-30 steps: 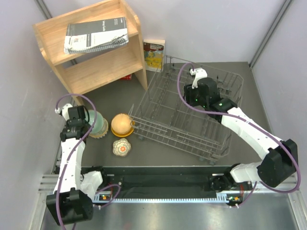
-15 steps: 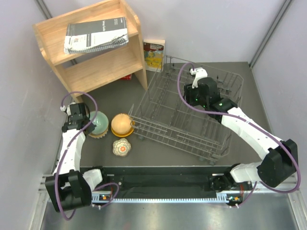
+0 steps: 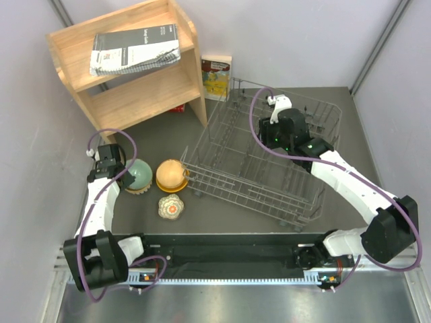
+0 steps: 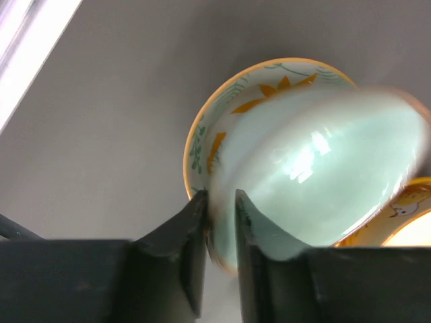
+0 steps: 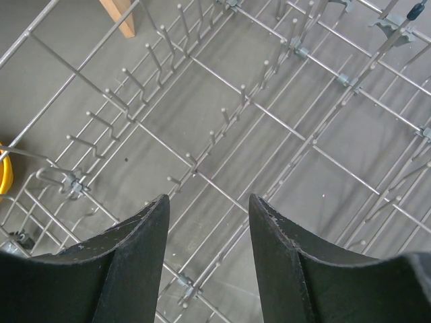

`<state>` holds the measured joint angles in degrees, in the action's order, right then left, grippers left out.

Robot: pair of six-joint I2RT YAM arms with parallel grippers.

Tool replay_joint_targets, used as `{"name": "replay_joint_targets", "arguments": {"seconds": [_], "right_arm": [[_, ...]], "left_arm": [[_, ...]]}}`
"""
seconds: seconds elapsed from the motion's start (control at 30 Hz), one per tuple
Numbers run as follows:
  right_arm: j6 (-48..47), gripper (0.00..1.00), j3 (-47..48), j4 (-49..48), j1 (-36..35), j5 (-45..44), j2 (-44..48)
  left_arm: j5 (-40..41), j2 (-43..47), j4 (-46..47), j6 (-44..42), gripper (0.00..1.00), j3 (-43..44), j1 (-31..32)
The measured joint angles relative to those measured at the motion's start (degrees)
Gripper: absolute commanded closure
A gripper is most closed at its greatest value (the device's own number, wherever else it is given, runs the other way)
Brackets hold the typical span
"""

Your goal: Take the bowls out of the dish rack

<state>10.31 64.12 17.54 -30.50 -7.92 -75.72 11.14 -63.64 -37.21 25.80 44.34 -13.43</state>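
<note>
Grey tabletop [image 3: 215, 219] beside the rack [image 3: 269, 168] is the drop spot: left gripper [image 4: 220, 198] straddles the teal bowl [image 4: 316, 168] rim atop a floral bowl [image 4: 209, 134], clamped or loosened I cannot tell, so letting go and lifting clear seems next, while right gripper [image 5: 209, 200] hangs apart over the rack.

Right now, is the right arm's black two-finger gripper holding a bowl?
No: the right gripper stands open over the grey metal wire dish rack, and only bare tines show between its fingers.
</note>
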Motion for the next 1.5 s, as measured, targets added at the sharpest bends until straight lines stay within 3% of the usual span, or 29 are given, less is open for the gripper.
{"name": "replay_joint_targets", "arguments": {"seconds": [0.07, 0.37, 0.57, 0.8, 1.0, 1.5], "right_arm": [[0.0, 0.5, 0.0, 0.0, 0.0, 0.0, 0.0], [0.0, 0.49, 0.0, 0.0, 0.1, 0.0, 0.0], [0.9, 0.47, 0.0, 0.0, 2.1, -0.2, 1.0], [8.9, 0.45, -0.5, 0.0, 14.9, -5.2, 7.5], [16.8, 0.46, -6.2, 0.8, 25.3, -8.9, 8.2], [20.7, 0.45, -9.0, 0.5, 27.0, -16.1, 9.3]], "left_arm": [[0.0, 0.0, 0.2, -0.1, 0.61, 0.0, 0.0], [0.7, 0.7, 0.1, 0.0, 0.58, 0.0, 0.0], [1.5, 7.0, -0.5, -0.5, 0.53, 3.1, 0.0], [-10.8, 8.2, 1.0, -1.7, 0.48, 18.2, 0.0], [-20.8, 7.2, 3.5, -1.8, 0.48, 20.2, 0.4], [-25.9, 9.3, 4.7, -2.0, 0.49, 14.0, 2.2]]}}
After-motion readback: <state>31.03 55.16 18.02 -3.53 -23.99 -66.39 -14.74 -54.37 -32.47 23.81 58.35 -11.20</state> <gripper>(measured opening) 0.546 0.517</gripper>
